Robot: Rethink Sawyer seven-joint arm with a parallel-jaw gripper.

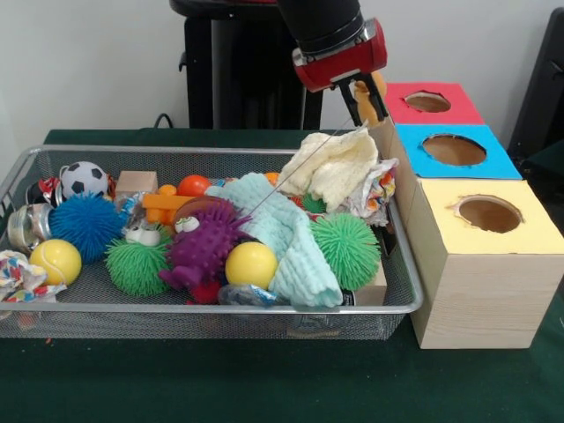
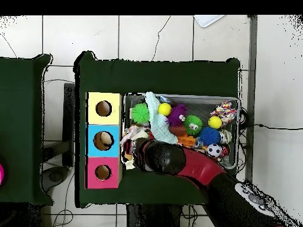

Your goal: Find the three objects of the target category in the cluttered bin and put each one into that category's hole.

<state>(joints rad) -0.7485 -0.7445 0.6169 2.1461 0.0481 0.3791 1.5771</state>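
Front view: the claw (image 1: 368, 99) was seen clenched on a small orange object (image 1: 378, 85), beside the red-ringed hole (image 1: 427, 102)
Cluttered bin (image 1: 220, 307): placed on the green counter (image 1: 264, 388), touching the boxes
Cream cloth (image 1: 335, 167): heaped below the claw

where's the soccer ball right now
In the front view the soccer ball sits at the bin's far left corner, just behind the blue spiky ball.

The cluttered bin (image 1: 53, 308) is set at frame left on the worktop (image 1: 264, 388); three boxes (image 1: 480, 264) are lined along its right.
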